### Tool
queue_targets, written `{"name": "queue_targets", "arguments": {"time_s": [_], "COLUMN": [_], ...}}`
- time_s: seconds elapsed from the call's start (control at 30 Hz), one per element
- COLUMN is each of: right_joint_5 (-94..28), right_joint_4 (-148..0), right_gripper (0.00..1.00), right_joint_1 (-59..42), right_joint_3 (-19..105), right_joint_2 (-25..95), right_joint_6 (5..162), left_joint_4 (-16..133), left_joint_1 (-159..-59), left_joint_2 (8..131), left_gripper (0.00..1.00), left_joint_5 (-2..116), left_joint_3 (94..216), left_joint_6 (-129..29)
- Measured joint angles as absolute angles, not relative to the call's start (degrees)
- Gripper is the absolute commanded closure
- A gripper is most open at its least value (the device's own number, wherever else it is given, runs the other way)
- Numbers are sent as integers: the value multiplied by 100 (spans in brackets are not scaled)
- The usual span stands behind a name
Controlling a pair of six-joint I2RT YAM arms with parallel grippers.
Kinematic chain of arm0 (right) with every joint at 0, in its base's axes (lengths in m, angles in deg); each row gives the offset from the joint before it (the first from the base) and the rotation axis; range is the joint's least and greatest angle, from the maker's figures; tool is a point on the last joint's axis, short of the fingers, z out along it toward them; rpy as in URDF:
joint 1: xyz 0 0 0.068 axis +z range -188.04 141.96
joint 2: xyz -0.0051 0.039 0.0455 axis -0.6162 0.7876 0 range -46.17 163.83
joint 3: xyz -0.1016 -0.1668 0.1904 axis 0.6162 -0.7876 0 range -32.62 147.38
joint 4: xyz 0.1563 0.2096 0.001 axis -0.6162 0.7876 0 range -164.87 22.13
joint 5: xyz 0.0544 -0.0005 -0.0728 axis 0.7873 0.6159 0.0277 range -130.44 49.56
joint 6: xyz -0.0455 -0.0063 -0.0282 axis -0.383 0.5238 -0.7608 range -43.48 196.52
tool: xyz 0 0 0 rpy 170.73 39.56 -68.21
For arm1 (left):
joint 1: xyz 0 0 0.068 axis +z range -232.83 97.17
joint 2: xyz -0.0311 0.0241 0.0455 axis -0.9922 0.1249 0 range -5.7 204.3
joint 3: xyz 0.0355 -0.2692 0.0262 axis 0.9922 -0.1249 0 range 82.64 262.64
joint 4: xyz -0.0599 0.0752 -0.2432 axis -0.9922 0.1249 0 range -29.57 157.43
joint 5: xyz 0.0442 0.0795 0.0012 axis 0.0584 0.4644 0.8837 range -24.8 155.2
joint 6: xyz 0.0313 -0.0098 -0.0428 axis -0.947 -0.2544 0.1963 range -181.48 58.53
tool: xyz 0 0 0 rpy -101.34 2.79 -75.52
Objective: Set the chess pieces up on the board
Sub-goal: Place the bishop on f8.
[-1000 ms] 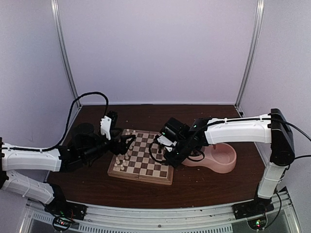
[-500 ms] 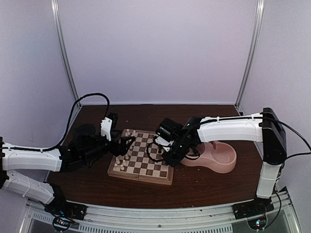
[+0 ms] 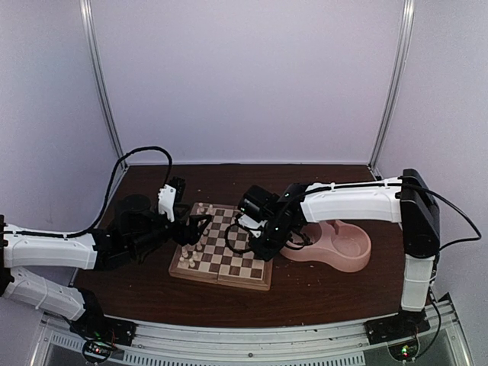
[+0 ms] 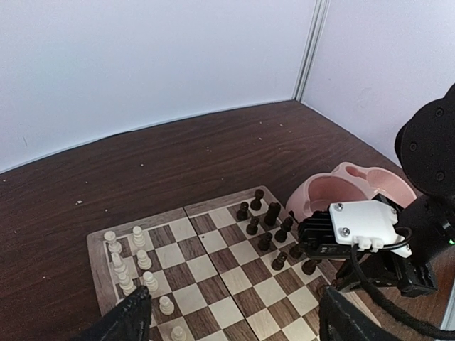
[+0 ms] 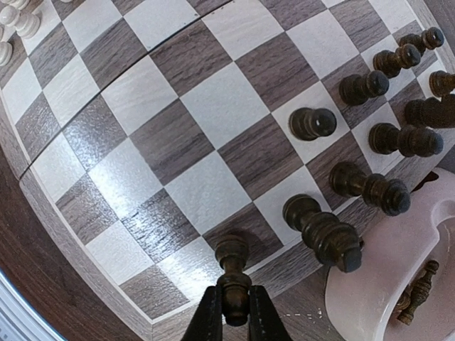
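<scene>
The board (image 3: 221, 280) lies between my arms. Cream chess pieces (image 4: 135, 264) stand along its left edge and dark brown ones (image 4: 270, 229) along its right side. My right gripper (image 5: 233, 317) is shut on a dark brown piece (image 5: 233, 280), held base down just over the squares by the board's right edge (image 5: 163, 280). Other dark pieces (image 5: 370, 135) stand beyond it. My left gripper (image 4: 238, 328) hovers open over the board's left side, with nothing between its fingers (image 4: 131, 320). From above, the right gripper (image 3: 252, 240) is over the board's right half and the left gripper (image 3: 200, 223) is by the cream pieces.
A pink double bowl (image 3: 347, 263) sits right of the board, touching its rim. Dark pieces lie in its near compartment. The right arm's wrist and cable (image 4: 370, 241) hang low over the board's right edge. Dark wooden table (image 4: 178, 153) behind.
The right arm has swung a little to the left over the board with the dark piece in its grip. The left arm has stayed put.
</scene>
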State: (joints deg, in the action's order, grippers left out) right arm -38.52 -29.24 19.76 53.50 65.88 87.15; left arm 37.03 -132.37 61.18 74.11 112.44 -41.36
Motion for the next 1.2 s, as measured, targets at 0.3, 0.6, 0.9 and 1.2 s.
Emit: {"name": "queue_targets", "arguments": {"time_s": [0.3,0.6,0.9,1.2], "right_joint_5": [-3948,-3964,-3975,-3804], "right_joint_4": [-2916,-2913,-2929,-3152], "right_gripper": [68,72,50,48], "right_joint_1": [1981,1985,1987,2011], "right_joint_3": [5436,5438,5438,5178], "right_joint_2": [6658,6660,6660,6197], "right_joint_6": [8656,8595,8584,8614], "left_joint_4": [3729,3801,3823,4129], "left_joint_1": [-13237,-13237,-13237,-13237], "left_joint_2": [6155,6155,6155,6188], "left_gripper": [19,19,18,18], "left_joint_5": [7409,7409,7407,7404], "left_joint_3": [11244,11244,11251,11461], "left_joint_6": [-4138,-4138,-4144,-4192]}}
